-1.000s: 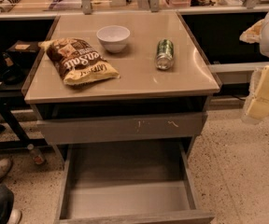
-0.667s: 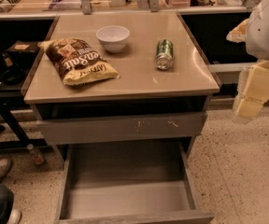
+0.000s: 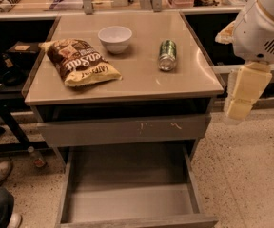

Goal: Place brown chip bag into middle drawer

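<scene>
From my station I see the bag (image 3: 80, 63) lying flat on the cabinet top (image 3: 141, 82), in the upper left of the frame, its cream end pointing toward the front edge and its dark end toward the back left corner; it is free of any hold. A white bowl (image 3: 115, 38) stands upright just behind and to the right of it, close but apart; a green can (image 3: 167, 54) lies on its side right of centre, well apart from the bag.

The drawer (image 3: 127, 202) is pulled out at the bottom centre of the frame; its flat grey floor is bare, and the bag is not in it. Above it sits a closed drawer front (image 3: 122, 129) with pale scratch marks near its middle.

The gripper (image 3: 241, 99) hangs at the right edge of the frame, a cream piece pointing down and left, beside the cabinet's right front corner and over the speckled floor (image 3: 251, 175), well apart from the bag; whether it is released or clenched I cannot tell, but I see nothing in it. The white arm housing (image 3: 263, 27) fills the upper right corner above it.
</scene>
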You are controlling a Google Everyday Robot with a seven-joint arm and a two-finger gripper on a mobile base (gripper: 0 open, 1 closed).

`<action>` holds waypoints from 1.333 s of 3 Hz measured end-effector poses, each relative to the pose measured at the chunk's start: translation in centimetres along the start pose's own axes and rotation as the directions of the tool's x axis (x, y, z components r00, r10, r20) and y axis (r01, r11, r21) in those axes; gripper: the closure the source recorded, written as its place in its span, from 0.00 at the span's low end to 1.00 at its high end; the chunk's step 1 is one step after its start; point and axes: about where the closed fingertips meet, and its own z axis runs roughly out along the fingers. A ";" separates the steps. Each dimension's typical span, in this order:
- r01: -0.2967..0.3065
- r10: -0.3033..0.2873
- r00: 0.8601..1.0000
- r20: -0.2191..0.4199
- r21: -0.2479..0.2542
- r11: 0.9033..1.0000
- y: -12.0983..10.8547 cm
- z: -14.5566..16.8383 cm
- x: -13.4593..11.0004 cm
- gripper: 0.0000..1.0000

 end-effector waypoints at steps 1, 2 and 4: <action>-0.003 0.002 0.999 0.043 0.009 1.000 0.0 0.1 -1.4 0.00; 0.032 -0.033 0.991 0.129 0.006 0.999 -0.3 0.3 -5.6 0.00; 0.150 -0.132 0.962 0.240 -0.058 0.987 -1.5 3.1 -12.6 0.00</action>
